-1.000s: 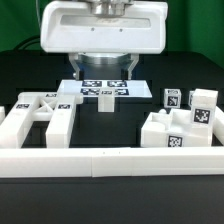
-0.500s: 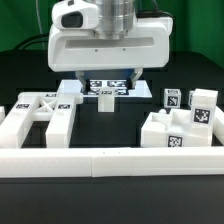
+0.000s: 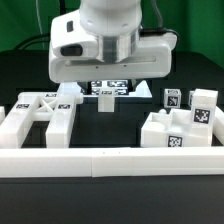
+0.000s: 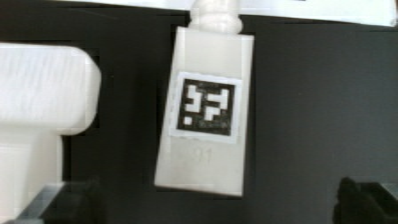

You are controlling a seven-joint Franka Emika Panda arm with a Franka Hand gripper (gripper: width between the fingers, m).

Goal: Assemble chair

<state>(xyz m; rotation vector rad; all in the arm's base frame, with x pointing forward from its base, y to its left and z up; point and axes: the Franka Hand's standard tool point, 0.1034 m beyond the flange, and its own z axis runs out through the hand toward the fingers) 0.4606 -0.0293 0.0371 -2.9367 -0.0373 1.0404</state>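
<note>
Showing the arm's white wrist housing (image 3: 108,45) low over the middle of the black desk (image 3: 112,128), with the jaws spread wide and holding nothing. In the wrist view the two dark fingertips (image 4: 57,200) stand one on either side of a long white chair leg (image 4: 210,110), both clear of it. The leg lies flat on the desk, its square black-and-white tag facing up. In the exterior view the same leg (image 3: 107,98) shows just under the housing, at the near edge of the marker board (image 3: 142,91). A rounded white part (image 4: 39,90) lies beside the leg in the wrist view and is apart from it; which part it is cannot be told. Toward the exterior view's left, an X-braced frame (image 3: 38,112) rests on the desk. Toward the exterior view's right sits a cluster of white parts (image 3: 178,130), with two tagged square ends (image 3: 205,102) rising behind it. A long low border rail (image 3: 110,160) runs across the front.
</note>
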